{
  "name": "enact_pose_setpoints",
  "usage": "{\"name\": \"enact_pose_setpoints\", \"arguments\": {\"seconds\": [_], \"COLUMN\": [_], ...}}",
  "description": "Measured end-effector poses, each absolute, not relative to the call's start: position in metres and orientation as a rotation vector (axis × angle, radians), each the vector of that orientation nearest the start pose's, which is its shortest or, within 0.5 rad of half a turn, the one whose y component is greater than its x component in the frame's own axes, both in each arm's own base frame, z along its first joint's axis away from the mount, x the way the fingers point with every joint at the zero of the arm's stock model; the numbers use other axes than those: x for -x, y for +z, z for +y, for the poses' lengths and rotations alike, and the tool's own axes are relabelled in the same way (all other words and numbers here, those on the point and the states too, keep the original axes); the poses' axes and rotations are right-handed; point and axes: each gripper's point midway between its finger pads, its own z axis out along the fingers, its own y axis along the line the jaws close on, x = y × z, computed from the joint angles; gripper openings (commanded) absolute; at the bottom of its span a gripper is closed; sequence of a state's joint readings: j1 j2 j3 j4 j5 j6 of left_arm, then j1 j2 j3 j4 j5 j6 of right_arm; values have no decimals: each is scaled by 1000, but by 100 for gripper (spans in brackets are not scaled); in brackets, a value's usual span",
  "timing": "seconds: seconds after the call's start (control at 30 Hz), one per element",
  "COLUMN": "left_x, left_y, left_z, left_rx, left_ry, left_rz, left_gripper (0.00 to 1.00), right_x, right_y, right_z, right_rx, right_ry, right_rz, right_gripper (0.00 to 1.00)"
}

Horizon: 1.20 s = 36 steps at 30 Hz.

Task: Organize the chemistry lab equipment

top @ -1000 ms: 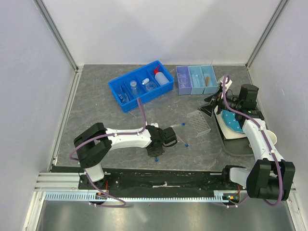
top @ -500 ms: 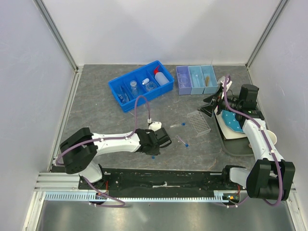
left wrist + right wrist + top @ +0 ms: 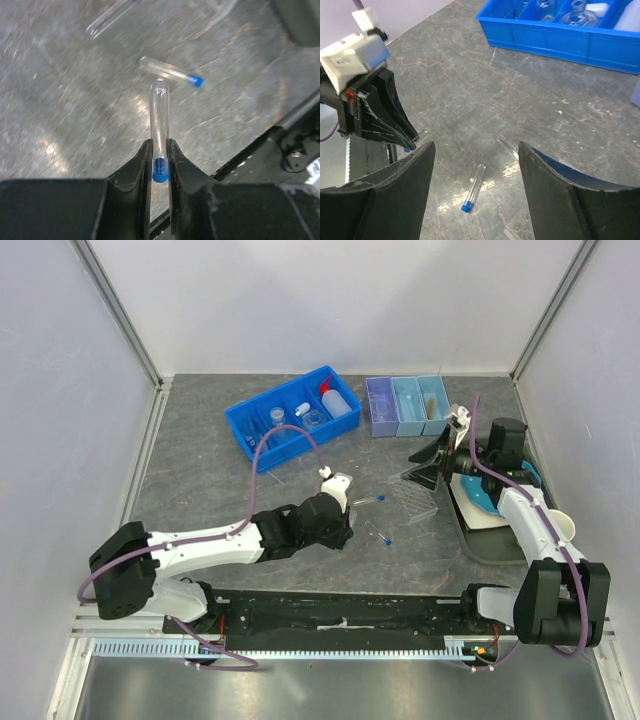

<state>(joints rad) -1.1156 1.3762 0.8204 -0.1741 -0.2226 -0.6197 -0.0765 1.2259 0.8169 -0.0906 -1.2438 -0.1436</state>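
- Blue-capped test tube [image 3: 160,117]: pinched at its cap end by my left claw [image 3: 160,152], near the middle of the grey table [image 3: 200,470]; apparently lifted clear of it.
- Two loose tubes lie just right of that claw, one nearer [image 3: 379,533] and one farther [image 3: 368,500].
- Clear tube rack [image 3: 413,493]: right of them, beside my right claw [image 3: 428,462], which is spread wide and holds nothing.
- Squeeze bottle [image 3: 337,403]: in the blue bin [image 3: 300,445], far centre.
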Motion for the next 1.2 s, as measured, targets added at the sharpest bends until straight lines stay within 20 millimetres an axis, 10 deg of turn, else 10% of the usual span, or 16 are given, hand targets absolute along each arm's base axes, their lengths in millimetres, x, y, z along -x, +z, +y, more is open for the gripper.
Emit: {"name": "enact_pose_setpoints", "arguments": {"seconds": [0.37, 1.2], "left_x": [-196, -210], "left_y": [175, 223], "left_z": [-359, -326], "left_rx": [-490, -259], "left_ry": [-1019, -1418], "left_rz": [2022, 1773], "left_gripper": [3, 4], "right_x": [-264, -219], "right_y": [219, 213], "right_z": [185, 267], "right_rx": [915, 955], "right_ry": [1250, 1511], "right_rz": [1643, 1664], "right_gripper": [79, 83]}}
